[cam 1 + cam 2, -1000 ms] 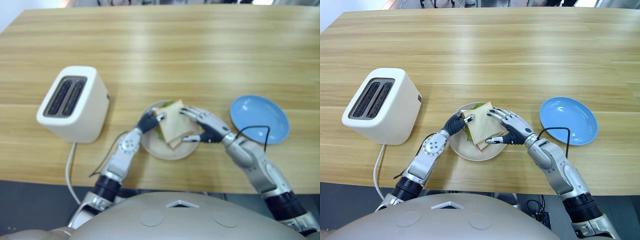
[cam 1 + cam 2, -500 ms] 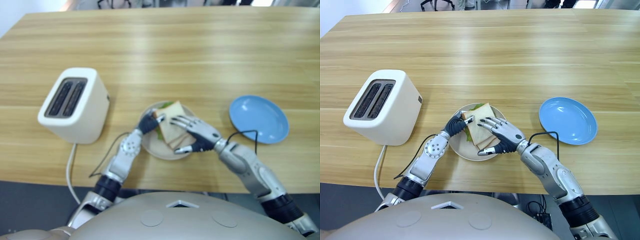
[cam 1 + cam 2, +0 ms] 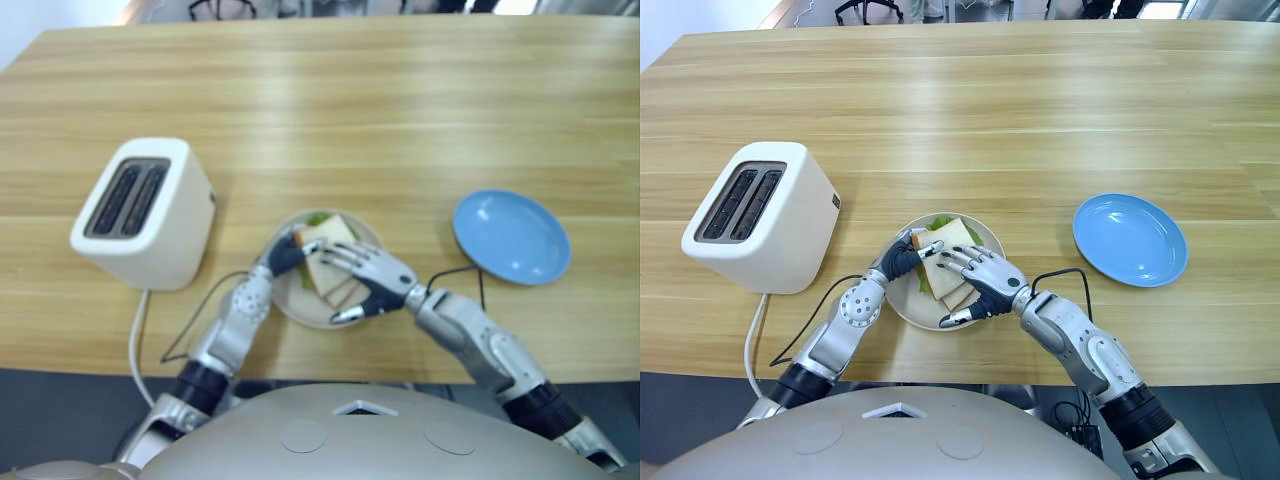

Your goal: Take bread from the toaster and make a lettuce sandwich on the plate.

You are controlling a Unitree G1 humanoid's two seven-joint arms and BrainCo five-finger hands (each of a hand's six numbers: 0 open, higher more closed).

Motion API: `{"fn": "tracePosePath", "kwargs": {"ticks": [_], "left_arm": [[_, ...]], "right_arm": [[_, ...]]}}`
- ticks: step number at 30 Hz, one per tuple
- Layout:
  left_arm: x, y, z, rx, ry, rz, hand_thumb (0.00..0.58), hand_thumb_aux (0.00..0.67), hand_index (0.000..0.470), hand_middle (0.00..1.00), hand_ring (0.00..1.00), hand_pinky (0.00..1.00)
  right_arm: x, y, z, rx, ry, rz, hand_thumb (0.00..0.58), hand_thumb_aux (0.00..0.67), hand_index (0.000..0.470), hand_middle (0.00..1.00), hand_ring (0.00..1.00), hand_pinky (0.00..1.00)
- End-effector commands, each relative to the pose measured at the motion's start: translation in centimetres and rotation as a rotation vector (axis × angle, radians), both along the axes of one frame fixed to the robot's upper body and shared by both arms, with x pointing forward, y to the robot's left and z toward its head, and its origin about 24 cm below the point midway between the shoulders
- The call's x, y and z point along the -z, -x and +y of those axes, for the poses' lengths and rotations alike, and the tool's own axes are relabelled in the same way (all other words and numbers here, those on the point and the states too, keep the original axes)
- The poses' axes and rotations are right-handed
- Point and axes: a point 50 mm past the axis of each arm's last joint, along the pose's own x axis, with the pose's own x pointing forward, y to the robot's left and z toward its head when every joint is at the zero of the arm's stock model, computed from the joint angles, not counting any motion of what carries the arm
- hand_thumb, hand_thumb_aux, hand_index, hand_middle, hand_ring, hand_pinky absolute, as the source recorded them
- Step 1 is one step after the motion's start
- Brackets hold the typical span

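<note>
No word, number or sign can be read anywhere on the surface or on the things it carries. The toaster (image 3: 760, 215), well to the left of the fingers (image 3: 965, 265), bears a small dark mark (image 3: 837, 200) on its side wall, but it is too small to make out.

Bright, even overhead light, pale glare on the table (image 3: 300, 100), faint shadow beside the toaster (image 3: 755, 215).

Right hand (image 3: 980, 280) covers much of the top bread slice (image 3: 953, 236). Lettuce (image 3: 942, 220) shows only as a green edge beneath it. Toaster (image 3: 760, 215) slots are too dark to see inside. The desk (image 3: 990, 120) is cut off at both sides.
</note>
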Motion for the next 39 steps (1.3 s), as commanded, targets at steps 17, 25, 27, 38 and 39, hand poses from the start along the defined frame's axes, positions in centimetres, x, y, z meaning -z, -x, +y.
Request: {"fn": "tracePosePath", "kwargs": {"ticks": [17, 25, 27, 38, 39], "left_arm": [[-7.4, -0.4, 8.6, -0.154, 0.019, -0.327, 0.000, 0.000, 0.000, 0.00, 0.00, 0.00], [-6.2, 0.7, 8.0, -0.063, 0.049, -0.285, 0.000, 0.000, 0.000, 0.00, 0.00, 0.00], [-6.6, 1.1, 8.1, -0.013, 0.030, -0.290, 0.000, 0.000, 0.000, 0.00, 0.00, 0.00], [-6.6, 5.4, 12.7, 0.317, -0.184, 0.227, 0.580, 0.670, 0.460, 1.00, 1.00, 1.00], [-6.1, 6.1, 12.8, 0.361, -0.181, 0.321, 0.580, 0.670, 0.460, 1.00, 1.00, 1.00]], "right_arm": [[-4.1, -0.6, -0.8, 0.076, -0.343, -0.067, 0.000, 0.000, 0.000, 0.00, 0.00, 0.00], [-14.3, -1.8, -4.9, 0.213, -0.789, -0.240, 0.000, 0.000, 0.000, 0.00, 0.00, 0.00], [-14.5, -1.7, -5.8, 0.228, -0.702, -0.231, 0.000, 0.000, 0.000, 0.00, 0.00, 0.00], [-7.7, 3.9, -10.3, 0.235, -0.130, 0.414, 0.580, 0.670, 0.460, 1.00, 1.00, 1.00], [-7.5, 4.1, -10.2, 0.225, -0.126, 0.443, 0.580, 0.670, 0.460, 1.00, 1.00, 1.00]]}}
